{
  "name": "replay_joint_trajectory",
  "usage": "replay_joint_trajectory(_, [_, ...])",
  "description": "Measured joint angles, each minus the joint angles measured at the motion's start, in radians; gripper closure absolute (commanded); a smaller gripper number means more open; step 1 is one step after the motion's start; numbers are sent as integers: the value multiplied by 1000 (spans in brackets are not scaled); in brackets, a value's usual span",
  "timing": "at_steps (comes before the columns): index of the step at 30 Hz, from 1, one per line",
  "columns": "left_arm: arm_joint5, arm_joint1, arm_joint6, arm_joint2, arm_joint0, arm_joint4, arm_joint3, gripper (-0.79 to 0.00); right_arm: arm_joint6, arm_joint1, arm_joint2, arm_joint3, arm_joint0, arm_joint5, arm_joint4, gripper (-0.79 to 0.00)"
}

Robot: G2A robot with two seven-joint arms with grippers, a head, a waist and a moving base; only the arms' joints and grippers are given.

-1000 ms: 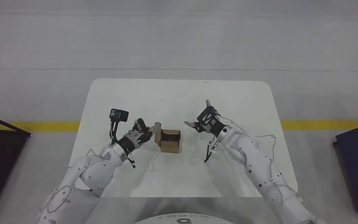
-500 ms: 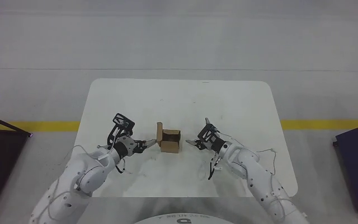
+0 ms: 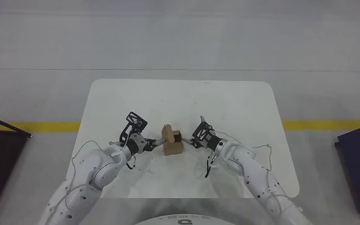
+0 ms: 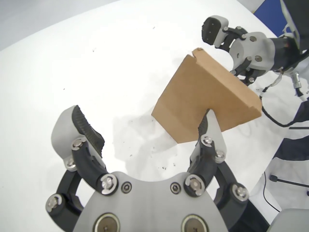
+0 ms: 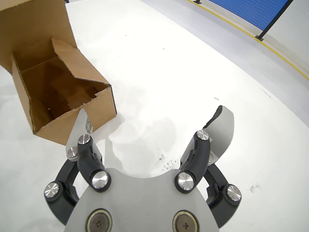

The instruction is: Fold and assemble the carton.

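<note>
At the middle of the white table (image 3: 236, 101), a bit toward the robot's side, sat the brown carton (image 3: 172, 140), squeezed in between the 2 grippers. It stood with its open mouth facing up and its raised lid on the left gripper's side. The lid stuck up from the far edge of the mouth, and a shorter flap with a cut corner was angled across the opening; the inside was bare cardboard.

Left wrist view: left gripper (image 4: 142, 113) spread wide, nothing between its fingers, 1 fingertip (image 4: 208, 119) at the outer face of the carton's raised lid, the other fingertip well clear over the table (image 4: 72, 49). The right gripper (image 4: 227, 54) sat just behind the carton on the opposite side, also spread.

Right wrist view: right gripper (image 5: 152, 112) spread wide, gripping nothing, 1 fingertip (image 5: 80, 119) right at the near rim of the carton (image 5: 60, 78) mouth, touching or nearly touching it; couldn't tell which. Other fingertip apart over bare table (image 5: 169, 61).

Floor beyond the table had a yellow line (image 3: 45, 126); a blue board (image 5: 253, 1) stood past it
</note>
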Motion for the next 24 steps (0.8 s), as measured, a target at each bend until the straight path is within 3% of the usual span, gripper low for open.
replay_joint_trajectory(11, [3, -14, 3, 70, -45, 23, 52, -785, -1, -3, -4, -8, 0, -6, -9, -785])
replay_joint_trajectory(24, [25, -18, 10, 68, -57, 30, 63, -785, -4, 1, 30, -16, -24, -9, 8, -785])
